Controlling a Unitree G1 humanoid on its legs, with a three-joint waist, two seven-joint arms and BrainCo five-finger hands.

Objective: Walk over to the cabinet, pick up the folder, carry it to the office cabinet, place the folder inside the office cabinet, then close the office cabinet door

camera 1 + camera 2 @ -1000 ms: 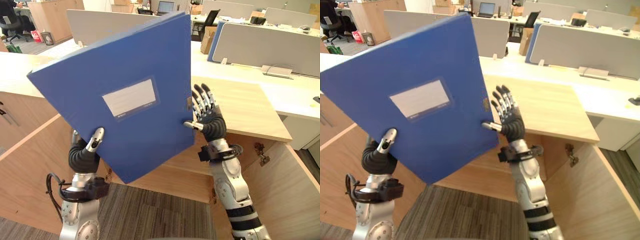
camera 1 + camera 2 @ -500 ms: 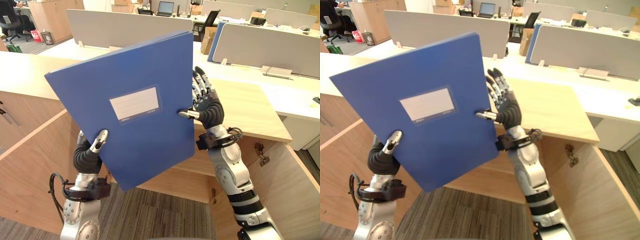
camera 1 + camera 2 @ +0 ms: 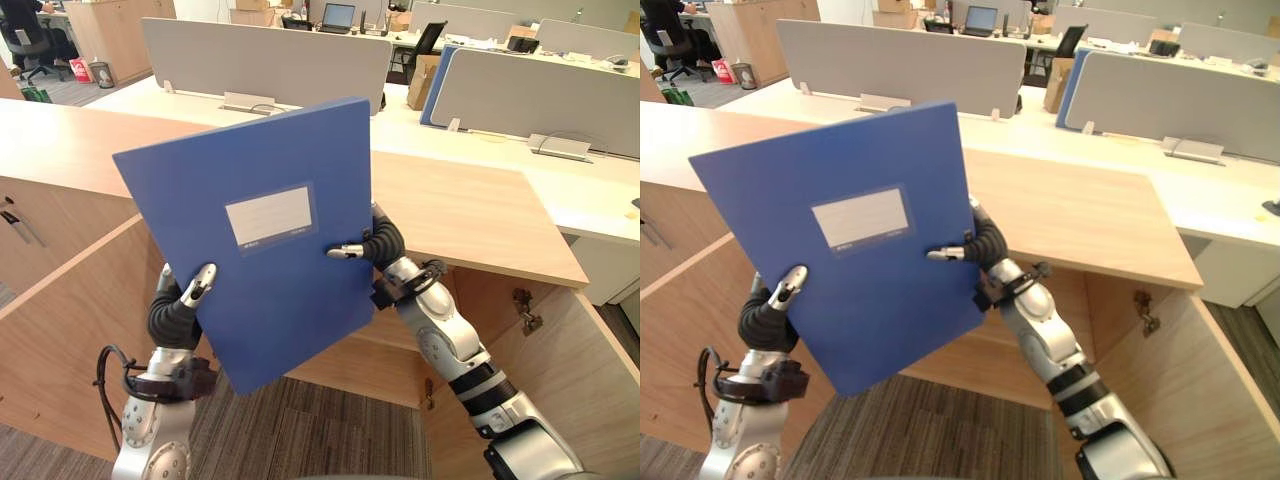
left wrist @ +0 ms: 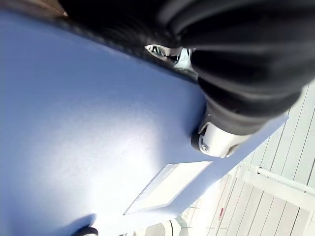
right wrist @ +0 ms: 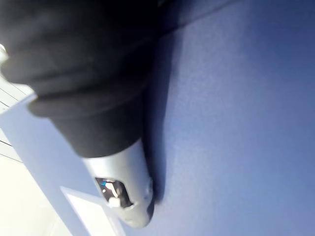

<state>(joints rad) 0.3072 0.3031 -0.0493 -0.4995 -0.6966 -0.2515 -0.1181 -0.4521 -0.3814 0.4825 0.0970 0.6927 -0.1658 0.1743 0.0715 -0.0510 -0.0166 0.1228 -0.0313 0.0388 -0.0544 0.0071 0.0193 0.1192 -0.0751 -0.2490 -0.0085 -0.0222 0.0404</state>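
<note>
Blue folder [image 3: 290, 300] held up in the air between both hands, front face toward the head camera, tilted with the top edge higher on the right hand's side. Left hand [image 3: 175, 315] is at the folder's lower edge on its own side. Its thumb [image 3: 200, 283] presses flat on the front face and the other fingers are behind the folder out of sight, so it pinches the cover. Left wrist view agrees: thumb tip [image 4: 219, 140] down on the blue face, white label [image 4: 170, 189] just past it. Right hand [image 3: 380, 242] at the opposite long edge, about halfway up. Its thumb [image 3: 345, 251] lies across the front, fingers hidden behind, folder edge sits in the crook of the hand, still open around it and only starting to close. Right wrist view: thumb [image 5: 123, 196] flat against the blue surface, corner of the label beyond its tip. Label is on the face between the two thumbs, above the left thumb, beside and a bit above the right thumb. Below and behind both hands is a wooden cabinet [image 3: 480, 215] with both doors swung open, one door [image 3: 70, 320] outside the left hand, other door [image 3: 560, 390] outside the right arm. Folder is up in front of the cabinet's top edge, not inside it. Grey partitions [image 3: 265, 55] well beyond the hands, carpet [image 3: 310, 430] under the arms
</note>
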